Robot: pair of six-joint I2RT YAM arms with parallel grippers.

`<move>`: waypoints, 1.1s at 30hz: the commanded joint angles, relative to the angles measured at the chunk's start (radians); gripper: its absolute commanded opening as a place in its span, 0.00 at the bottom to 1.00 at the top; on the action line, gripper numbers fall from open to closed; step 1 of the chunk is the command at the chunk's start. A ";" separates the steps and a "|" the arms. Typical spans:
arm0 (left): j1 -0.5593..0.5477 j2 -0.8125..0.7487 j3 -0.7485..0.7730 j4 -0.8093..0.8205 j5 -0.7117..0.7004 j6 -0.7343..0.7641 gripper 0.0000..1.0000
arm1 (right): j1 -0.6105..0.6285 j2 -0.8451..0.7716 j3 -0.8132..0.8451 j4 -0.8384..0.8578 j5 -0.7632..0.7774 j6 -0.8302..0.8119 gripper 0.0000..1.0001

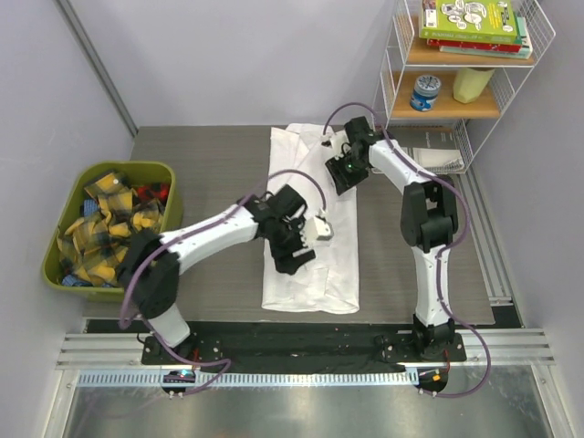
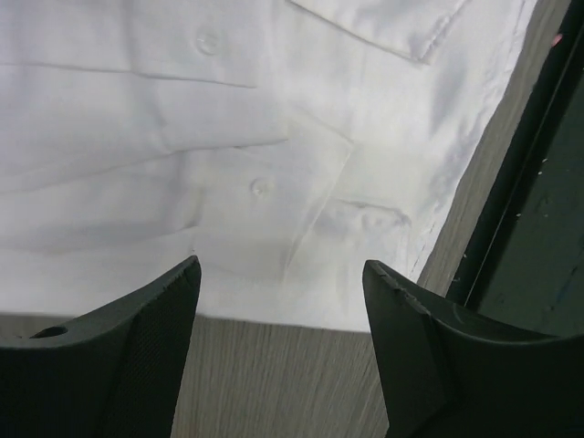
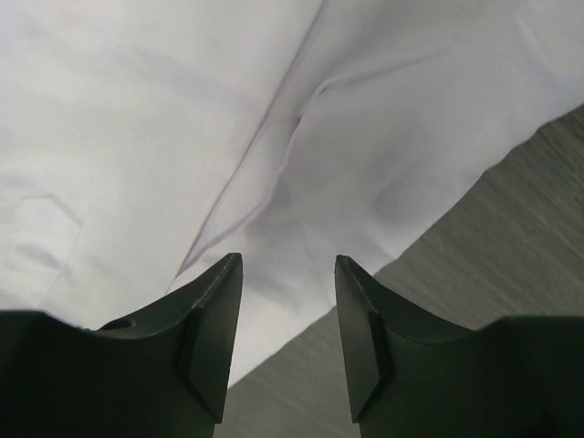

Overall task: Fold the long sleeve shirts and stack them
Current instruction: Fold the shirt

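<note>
One white long sleeve shirt (image 1: 315,278) lies folded into a long narrow strip down the middle of the table. My left gripper (image 1: 288,248) hovers over its left edge, near the lower half. In the left wrist view the gripper (image 2: 281,274) is open and empty, with the shirt's buttoned edge (image 2: 274,137) just ahead of the fingertips. My right gripper (image 1: 342,173) is over the shirt's right edge near the far end. In the right wrist view it (image 3: 288,274) is open and empty above the cloth edge (image 3: 182,109).
A green bin (image 1: 55,265) of yellow-and-black plaid cloths stands at the left. A wire shelf (image 1: 474,100) with books, a can and a bottle stands at the back right, with white papers (image 1: 438,161) at its foot. A black strip (image 1: 301,342) runs along the table's near edge.
</note>
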 commanded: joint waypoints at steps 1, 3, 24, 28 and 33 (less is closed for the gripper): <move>0.092 -0.193 0.010 0.032 0.086 -0.050 0.73 | 0.005 -0.227 -0.086 -0.057 -0.097 -0.019 0.52; 0.164 -0.141 0.033 0.033 0.078 -0.042 0.72 | 0.007 -0.261 -0.131 -0.058 -0.102 -0.010 0.52; 0.440 0.413 0.398 0.139 0.029 -0.209 0.53 | -0.005 0.065 0.007 0.058 0.015 0.006 0.49; 0.457 0.431 0.463 0.133 0.003 -0.195 0.53 | -0.007 0.072 0.064 0.052 0.012 0.016 0.50; 0.462 0.295 0.463 0.067 0.145 -0.166 0.64 | -0.025 -0.022 0.169 -0.037 -0.060 -0.016 0.54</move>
